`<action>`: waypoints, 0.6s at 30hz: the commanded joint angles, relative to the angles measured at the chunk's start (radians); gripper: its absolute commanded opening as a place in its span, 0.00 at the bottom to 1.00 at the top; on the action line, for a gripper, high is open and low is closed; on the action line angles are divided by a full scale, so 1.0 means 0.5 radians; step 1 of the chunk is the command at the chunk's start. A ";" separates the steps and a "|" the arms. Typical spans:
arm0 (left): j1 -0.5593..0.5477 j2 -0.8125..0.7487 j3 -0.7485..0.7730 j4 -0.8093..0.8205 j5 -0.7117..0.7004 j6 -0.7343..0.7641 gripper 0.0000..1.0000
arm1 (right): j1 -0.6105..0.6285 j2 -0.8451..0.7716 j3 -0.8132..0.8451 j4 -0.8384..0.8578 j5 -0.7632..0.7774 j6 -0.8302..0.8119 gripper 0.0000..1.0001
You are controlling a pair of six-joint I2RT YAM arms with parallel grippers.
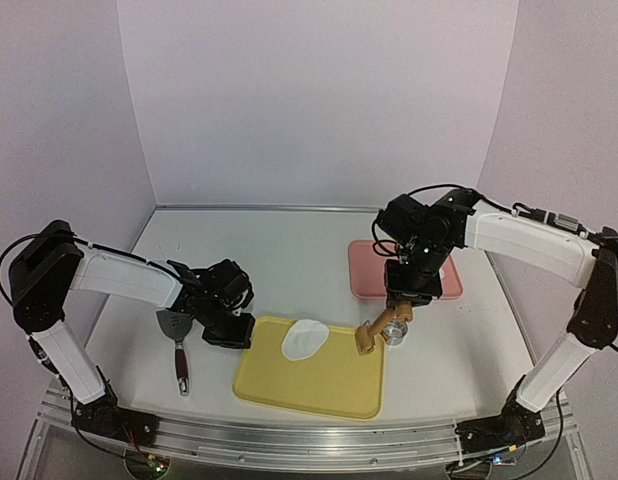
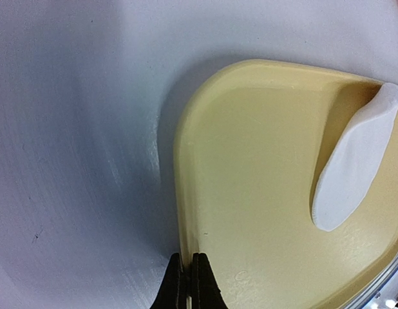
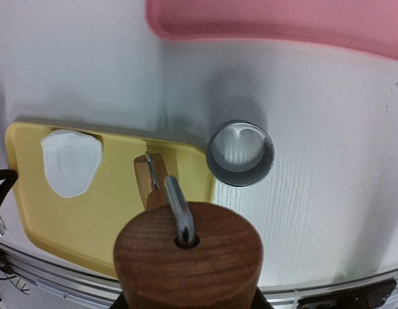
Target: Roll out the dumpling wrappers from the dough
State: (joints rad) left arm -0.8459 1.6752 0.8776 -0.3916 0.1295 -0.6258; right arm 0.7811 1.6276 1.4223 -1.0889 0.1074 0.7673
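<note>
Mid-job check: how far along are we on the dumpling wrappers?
Done: the white dough piece lies fairly flat on the yellow plastic tray. In hand: the right gripper holds the wooden roller by the tray's edge; the left gripper is shut at the tray's rim. Left: no round wrappers show yet; the metal ring cutter sits ungripped on the table.

left end effector (image 2: 187, 259) closed, right end effector (image 1: 400, 304) clamping wooden roller (image 3: 186, 257)

Rolling pin (image 3: 187, 257): wooden handle gripped in the jaws, roller ahead over yellow tray (image 3: 89, 222) corner.
Dough (image 3: 70, 163): white piece on that tray, ahead-left.
Ring cutter (image 3: 240, 154): on desk (image 3: 334, 212), ahead-right, beside tray.
Pink tray (image 3: 283, 24): farthest ahead.
</note>
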 commanded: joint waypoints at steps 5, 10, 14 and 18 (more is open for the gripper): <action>0.008 0.024 0.132 0.034 0.049 0.057 0.00 | 0.074 0.214 0.384 0.103 -0.039 -0.324 0.00; 0.008 0.028 0.143 0.014 0.039 0.052 0.00 | 0.073 0.284 0.481 0.256 0.020 -0.424 0.00; 0.008 0.032 0.143 0.009 0.038 0.046 0.00 | 0.074 0.414 0.649 0.281 0.090 -0.605 0.00; 0.008 0.043 0.159 0.000 0.051 0.046 0.00 | 0.074 0.528 0.699 0.298 0.057 -0.723 0.00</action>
State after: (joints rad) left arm -0.8452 1.6917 0.9104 -0.3943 0.1379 -0.6086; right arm 0.8169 1.8576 1.7233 -0.9752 0.1307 0.4927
